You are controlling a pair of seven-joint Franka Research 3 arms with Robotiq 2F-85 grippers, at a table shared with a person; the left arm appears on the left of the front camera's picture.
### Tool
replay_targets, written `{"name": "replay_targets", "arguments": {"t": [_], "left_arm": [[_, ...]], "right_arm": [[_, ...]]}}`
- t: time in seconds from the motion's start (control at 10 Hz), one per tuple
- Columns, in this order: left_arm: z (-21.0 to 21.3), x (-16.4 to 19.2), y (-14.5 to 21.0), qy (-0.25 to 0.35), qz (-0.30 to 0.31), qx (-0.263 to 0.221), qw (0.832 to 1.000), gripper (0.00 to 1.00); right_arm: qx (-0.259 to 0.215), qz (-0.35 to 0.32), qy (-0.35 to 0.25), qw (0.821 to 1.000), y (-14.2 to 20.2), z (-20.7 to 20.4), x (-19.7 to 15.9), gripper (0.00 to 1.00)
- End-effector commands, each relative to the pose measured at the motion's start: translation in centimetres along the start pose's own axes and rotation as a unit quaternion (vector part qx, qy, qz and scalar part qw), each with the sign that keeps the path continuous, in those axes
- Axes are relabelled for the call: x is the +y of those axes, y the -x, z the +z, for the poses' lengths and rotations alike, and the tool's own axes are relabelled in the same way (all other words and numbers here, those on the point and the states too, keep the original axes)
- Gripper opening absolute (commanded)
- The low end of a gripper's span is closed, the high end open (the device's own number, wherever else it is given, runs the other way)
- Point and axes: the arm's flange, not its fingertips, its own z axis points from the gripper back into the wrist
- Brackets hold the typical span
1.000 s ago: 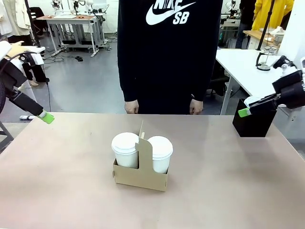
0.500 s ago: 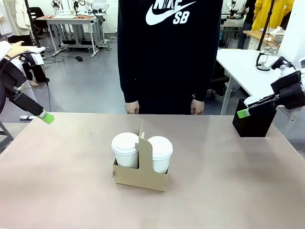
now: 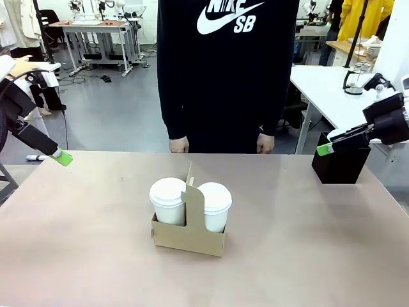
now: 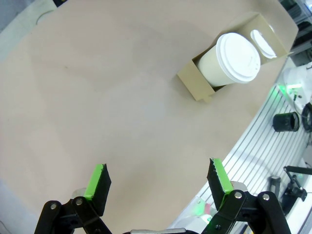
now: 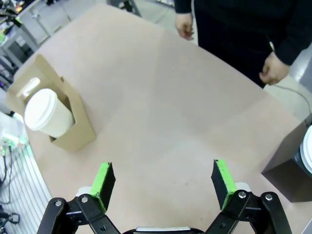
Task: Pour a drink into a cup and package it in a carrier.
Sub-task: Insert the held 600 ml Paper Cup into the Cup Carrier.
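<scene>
Two lidded white paper cups [image 3: 168,199] already sit in the brown cardboard two-pocket carrier [image 3: 188,235], so packaging looks finished, though their contents are hidden; both the left gripper [image 4: 157,182] and the right gripper [image 5: 162,186] hang wide apart, empty.

Both arms are white with black grippers, the left gripper [image 4: 158,183] and right gripper [image 5: 163,184] tipped in bright green pads; the person [image 3: 227,70] wears a black sweatshirt with white lettering.

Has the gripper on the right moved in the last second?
Hardly. The right gripper has stayed almost still against the black box, which stays put.
</scene>
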Motion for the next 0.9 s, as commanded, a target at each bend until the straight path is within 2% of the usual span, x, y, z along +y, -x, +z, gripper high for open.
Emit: {"name": "replay_targets", "arguments": {"t": [0.0, 0.8], "left_arm": [[0.06, -0.11, 0.01, 0.004, 0.0, -0.002, 1.0, 1.0], [0.06, -0.11, 0.01, 0.004, 0.0, -0.002, 1.0, 1.0]], "right_arm": [[0.011, -0.007, 0.008, 1.0, 0.23, -0.08, -0.02, 1.0], [0.011, -0.007, 0.008, 1.0, 0.23, -0.08, -0.02, 1.0]]}}
